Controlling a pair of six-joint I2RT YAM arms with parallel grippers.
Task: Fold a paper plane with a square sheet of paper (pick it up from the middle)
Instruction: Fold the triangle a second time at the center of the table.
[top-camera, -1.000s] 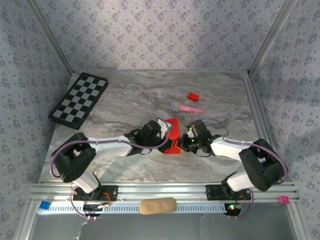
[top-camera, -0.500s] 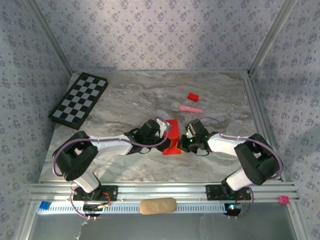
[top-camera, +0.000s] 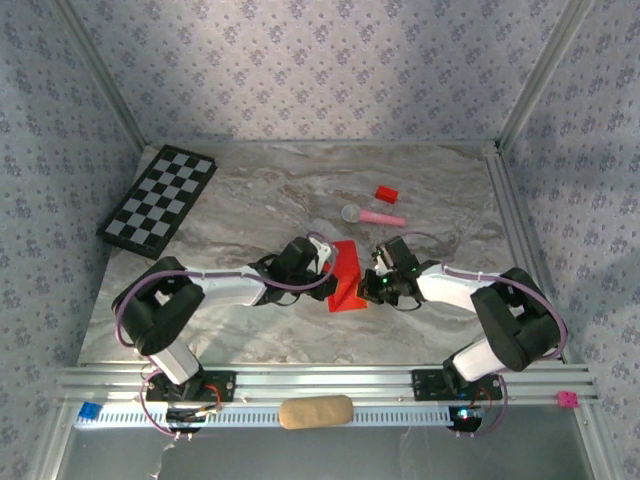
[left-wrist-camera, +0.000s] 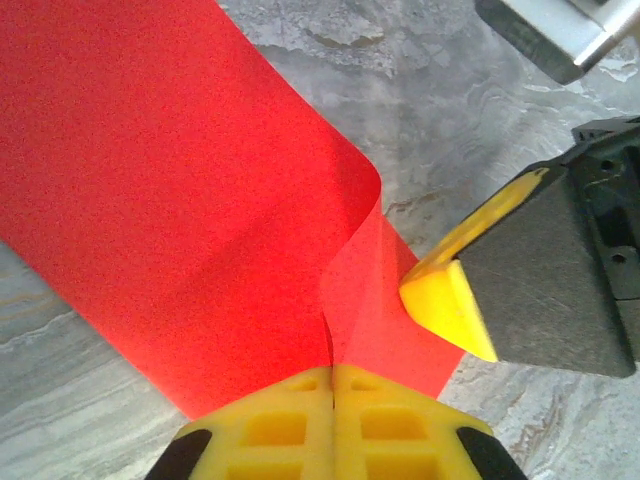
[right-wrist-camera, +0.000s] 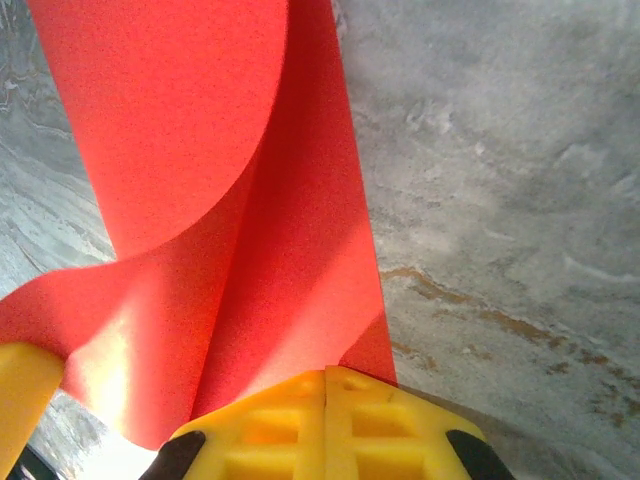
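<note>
Two claws meet mid-table from above: left gripper (top-camera: 326, 272) and right gripper (top-camera: 372, 284) flank the square sheet of paper (top-camera: 347, 280). Left wrist: yellow fingers (left-wrist-camera: 280, 430) pinch its smooth, curling edge. Right wrist: fingertips likewise pinched on it, thin red paper bowing ahead.

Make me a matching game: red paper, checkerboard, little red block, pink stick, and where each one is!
1. thin red paper sheet
2. black-and-white checkerboard
3. small red block
4. pink stick with grey round head

A. far left corner of the marble table
B. right half, rearmost
C. table's middle, curled up
D. between block and paper

Pairs: 1-C, 2-A, 3-B, 4-D
</note>
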